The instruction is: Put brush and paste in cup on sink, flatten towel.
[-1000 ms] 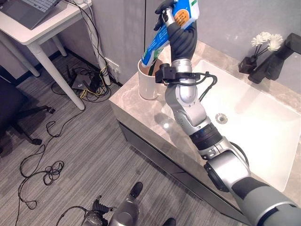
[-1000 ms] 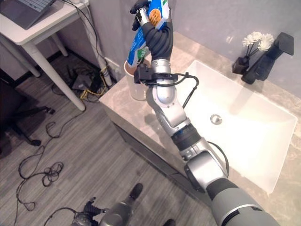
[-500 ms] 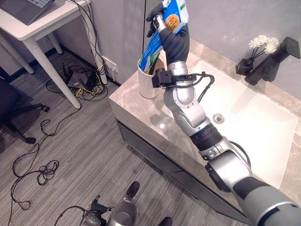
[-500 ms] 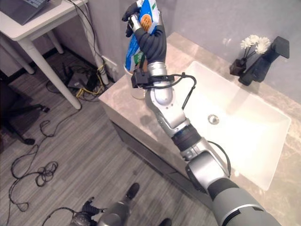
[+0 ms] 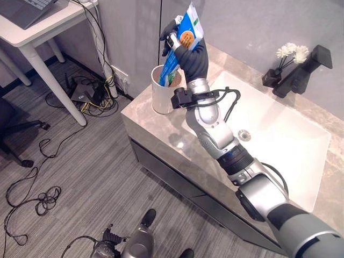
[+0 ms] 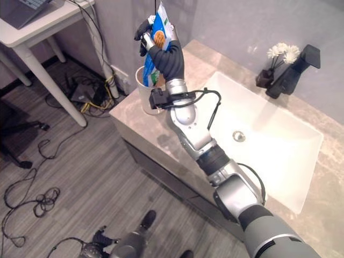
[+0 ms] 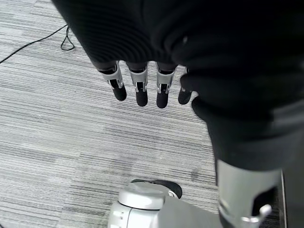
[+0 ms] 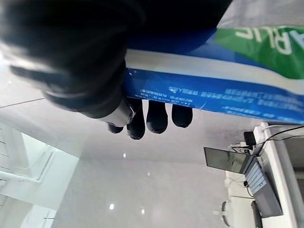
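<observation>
Above the white cup, my right hand is raised with its fingers curled round the blue toothpaste tube, clamping it about midway along its length. That tube stands nearly upright, tilted a little, its lower end dipping inside the cup's mouth while its upper end sticks out above my hand. In my right wrist view the blue and green face of the tube runs across my dark fingertips, which wrap over its edge. I cannot tell what else the cup holds.

That cup stands upright on the left corner of the marble desk, close to its front edge and just beside the white sink basin. Behind the basin, at the far right, a black tap stands next to a small dark vase of white flowers.

My left hand hangs low over the grey striped floor, its fingers straight and relaxed, holding nothing.

Off to the left a white table carries a laptop.
</observation>
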You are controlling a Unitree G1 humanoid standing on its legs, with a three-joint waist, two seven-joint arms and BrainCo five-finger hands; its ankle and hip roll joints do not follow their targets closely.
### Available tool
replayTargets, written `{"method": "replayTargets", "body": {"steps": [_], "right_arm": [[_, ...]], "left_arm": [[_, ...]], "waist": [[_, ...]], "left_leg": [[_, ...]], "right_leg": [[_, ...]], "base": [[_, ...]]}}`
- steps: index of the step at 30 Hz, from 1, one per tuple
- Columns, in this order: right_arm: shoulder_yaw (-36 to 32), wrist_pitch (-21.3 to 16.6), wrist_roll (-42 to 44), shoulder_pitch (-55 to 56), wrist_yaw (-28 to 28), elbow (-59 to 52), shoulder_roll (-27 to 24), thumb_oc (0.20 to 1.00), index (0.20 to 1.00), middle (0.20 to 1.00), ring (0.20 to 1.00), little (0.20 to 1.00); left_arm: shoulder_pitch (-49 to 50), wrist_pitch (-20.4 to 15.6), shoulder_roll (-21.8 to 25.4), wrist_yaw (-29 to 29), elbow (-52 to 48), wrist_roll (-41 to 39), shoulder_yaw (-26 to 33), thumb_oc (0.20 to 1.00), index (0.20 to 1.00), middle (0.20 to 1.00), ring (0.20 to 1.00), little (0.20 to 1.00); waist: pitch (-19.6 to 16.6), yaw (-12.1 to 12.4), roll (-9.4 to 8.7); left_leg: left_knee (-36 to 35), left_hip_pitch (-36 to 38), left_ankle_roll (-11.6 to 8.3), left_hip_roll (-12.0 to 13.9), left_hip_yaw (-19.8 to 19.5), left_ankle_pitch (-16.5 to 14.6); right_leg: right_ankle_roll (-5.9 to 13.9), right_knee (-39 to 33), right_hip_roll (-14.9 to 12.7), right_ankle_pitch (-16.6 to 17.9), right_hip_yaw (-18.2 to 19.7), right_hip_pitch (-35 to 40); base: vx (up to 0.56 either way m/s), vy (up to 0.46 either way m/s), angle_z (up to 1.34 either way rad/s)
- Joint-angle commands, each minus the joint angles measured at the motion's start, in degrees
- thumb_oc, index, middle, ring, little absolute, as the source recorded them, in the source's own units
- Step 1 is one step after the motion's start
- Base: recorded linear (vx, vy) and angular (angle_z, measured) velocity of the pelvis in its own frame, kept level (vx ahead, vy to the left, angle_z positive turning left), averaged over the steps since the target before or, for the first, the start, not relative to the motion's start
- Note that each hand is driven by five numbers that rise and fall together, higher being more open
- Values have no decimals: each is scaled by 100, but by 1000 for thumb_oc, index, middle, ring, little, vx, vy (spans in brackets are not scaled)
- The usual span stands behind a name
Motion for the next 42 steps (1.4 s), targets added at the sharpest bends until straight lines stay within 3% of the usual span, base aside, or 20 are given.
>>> {"method": "replayTargets", "body": {"steps": [1, 18, 23, 28, 29, 30, 31, 33, 38, 42], "right_arm": [[40, -170, 53, -47, 150, 67, -110, 1000, 1000, 1000, 1000, 1000], [3, -146, -363, -141, -93, 141, -199, 1000, 1000, 1000, 1000, 1000], [-296, -26, -1326, 40, -589, -417, -446, 1000, 1000, 1000, 1000, 1000], [-498, 74, -1619, 315, -619, -802, -656, 1000, 1000, 1000, 1000, 1000], [-674, 74, -1781, 452, -696, -947, -867, 1000, 1000, 1000, 1000, 1000], [-899, 34, -1795, 1048, -538, -1336, -1205, 1000, 1000, 1000, 1000, 1000], [-902, 45, -1793, 1073, -532, -1358, -1210, 1000, 1000, 1000, 1000, 1000], [-1298, -6, -2098, 2130, -447, -1773, -1851, 1000, 1000, 1000, 1000, 1000], [-3032, -57, -2398, 4376, -516, -1989, -2717, 1000, 1000, 1000, 1000, 1000], [-4274, -11, -2603, 5395, -963, -1243, -2720, 1000, 1000, 1000, 1000, 1000]], "left_arm": [[81, -36, 104, -18, 399, 2, 41, 1000, 1000, 1000, 1000, 1000], [138, -44, 93, -9, 454, 20, 93, 1000, 1000, 1000, 1000, 1000], [237, -17, 61, -61, 510, 77, 194, 1000, 1000, 1000, 1000, 1000], [317, 5, 50, -140, 590, 184, 274, 1000, 1000, 1000, 1000, 1000], [364, 6, 51, -159, 616, 274, 318, 1000, 1000, 1000, 1000, 1000], [486, -33, 38, -230, 701, 317, 559, 1000, 1000, 1000, 1000, 1000], [497, -35, 36, -230, 701, 319, 555, 1000, 1000, 1000, 1000, 1000], [713, -78, 126, -305, 753, 191, 1144, 1000, 1000, 1000, 1000, 1000], [652, -219, 116, -507, 662, 293, 1378, 1000, 1000, 1000, 1000, 1000], [482, -351, -29, -653, 539, 284, 1267, 1000, 1000, 1000, 1000, 1000]], "waist": [[-169, -9, -3], [-189, -129, 43], [-196, -244, 121], [-249, -359, 196], [-282, -448, 233], [-385, -731, 335], [-384, -692, 336], [-446, -962, 460], [-596, -1610, 667], [-719, -2033, 828]], "left_leg": [[-398, -58, 209, -34, 152, 150], [-398, -48, 208, 11, 340, 144], [-398, 177, 263, 86, 604, 58], [-398, 406, 287, 161, 879, -17], [-398, 529, 305, 194, 1013, -82], [-398, 743, 308, 310, 1462, -147], [-398, 763, 307, 319, 1498, -159], [-398, 1084, 252, 509, 2061, -257], [-398, 1422, 254, 571, 2392, -411], [-398, 1557, 239, 640, 2513, -466]], "right_leg": [[363, 14, -585, 1054, 418, 68], [394, -11, -595, 1154, 572, -41], [412, 53, -581, 1260, 806, -32], [413, 97, -563, 1262, 991, 4], [424, 105, -555, 1247, 1079, 31], [456, 54, -537, 1295, 1264, -8], [456, 52, -532, 1301, 1303, -11], [496, 36, -494, 1377, 1322, -111], [472, 2, -391, 1147, 1594, -92], [435, -12, -314, 978, 1818, -115]], "base": [[0, 0, 0], [-11, 13, -6], [-6, 34, -14], [18, 44, -41], [35, 107, -52], [35, 107, -54], [7, 102, -81], [-8, 72, -126], [54, 36, -85], [36, -47, -31]]}}
